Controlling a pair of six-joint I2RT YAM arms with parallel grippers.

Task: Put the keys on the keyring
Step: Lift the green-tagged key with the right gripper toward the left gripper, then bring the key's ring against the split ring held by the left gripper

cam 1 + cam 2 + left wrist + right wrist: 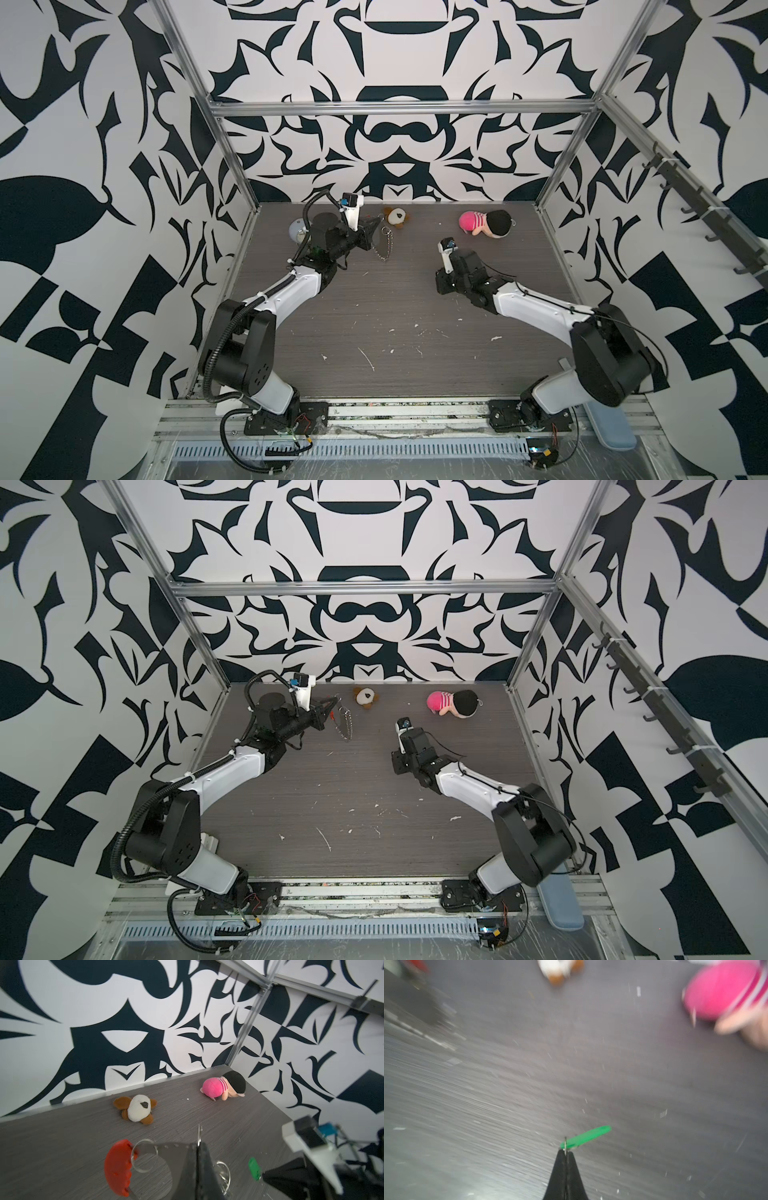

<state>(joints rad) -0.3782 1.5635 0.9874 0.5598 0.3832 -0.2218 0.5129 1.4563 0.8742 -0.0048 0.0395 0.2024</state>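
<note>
Hanging from the left tool [376, 230] in both top views, the keyring [385, 246] trails its silver chain in a loop toward the grey worktop [374, 316], at the far left, near a small brown plush [395, 216]. A pale globe [296, 231] shows behind that arm in a top view. The right tool [441, 286] points down at mid-worktop, well apart from the left one. Its tips are hidden under its own body, so these views give neither its state nor any sight of the tag. A pink doll [486, 222] lies by the back wall.

The left wrist view shows what the top views cannot. The left tool is pressed together on a thin metal ring of the keyring. Further rings and the curved orange-red strip [116, 1167] sit to one side of the fingers [204, 1169]. The green key tag [254, 1167] shows beyond, at the tip of the right arm's dark tool.

The right wrist view, badly blurred, settles the rest. The right tool's fingers [559, 1169] are pressed together, pinching the tag's small metal ring at their tip. The green tag sticks out sideways above the worktop.
</note>
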